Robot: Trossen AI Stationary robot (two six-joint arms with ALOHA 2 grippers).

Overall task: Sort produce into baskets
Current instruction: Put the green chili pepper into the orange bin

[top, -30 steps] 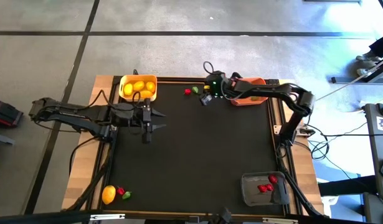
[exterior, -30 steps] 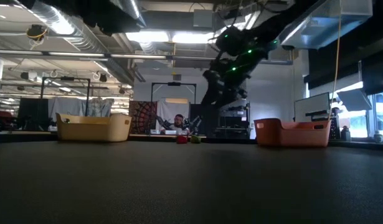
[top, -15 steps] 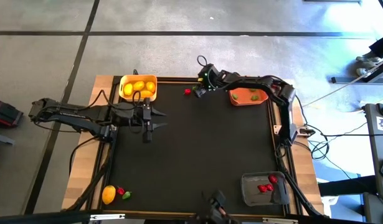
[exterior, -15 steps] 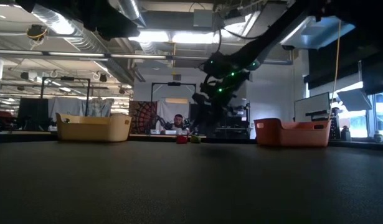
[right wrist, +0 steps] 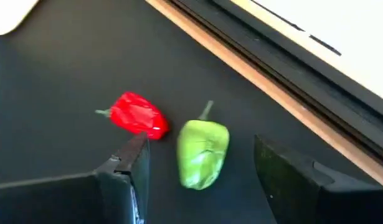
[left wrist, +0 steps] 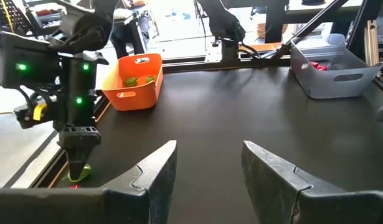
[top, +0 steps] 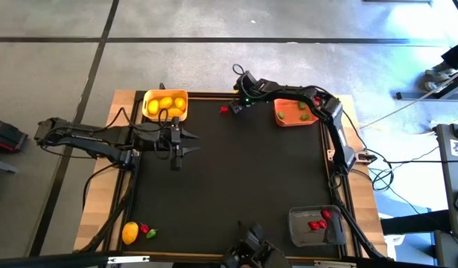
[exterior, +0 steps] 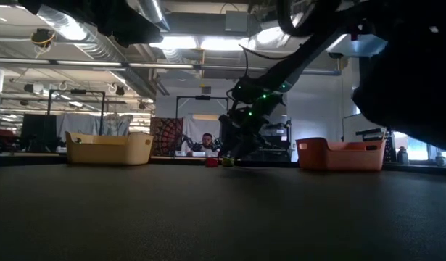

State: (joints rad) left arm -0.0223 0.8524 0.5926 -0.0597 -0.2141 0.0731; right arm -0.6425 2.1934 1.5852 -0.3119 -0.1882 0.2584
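Jaws on the right gripper [right wrist: 200, 180] are spread wide and straddling the green pepper [right wrist: 202, 152], nothing pinched yet, so this looks like the last bit of lining up before a grab. The pepper lies on the black mat between the two fingers, a bit nearer one finger than the other, stem pointing away from the wrist. Trouble is the red pepper [right wrist: 136, 116], which sits just beside the green one, right off the tip of the nearer finger. If I were doing this, I'd nudge sideways so the green one is centred in the gap, then come straight down so that fingertip lands between the two peppers and not on top of the red one, otherwise it'll probably skid away or get scooped up too. Close gently, it's a smooth rounded toy and could squirt out. Both peppers are close to the mat's raised edge rail [right wrist: 260, 81], just past the fingertips, so there isn't much room to overshoot. My guess is it goes into the orange basket [top: 296, 114] nearby, which already has green pieces in it. Left gripper [top: 176, 144] is just parked over the mat beside the yellow basket [top: 164, 105], jaws apart and holding nothing.
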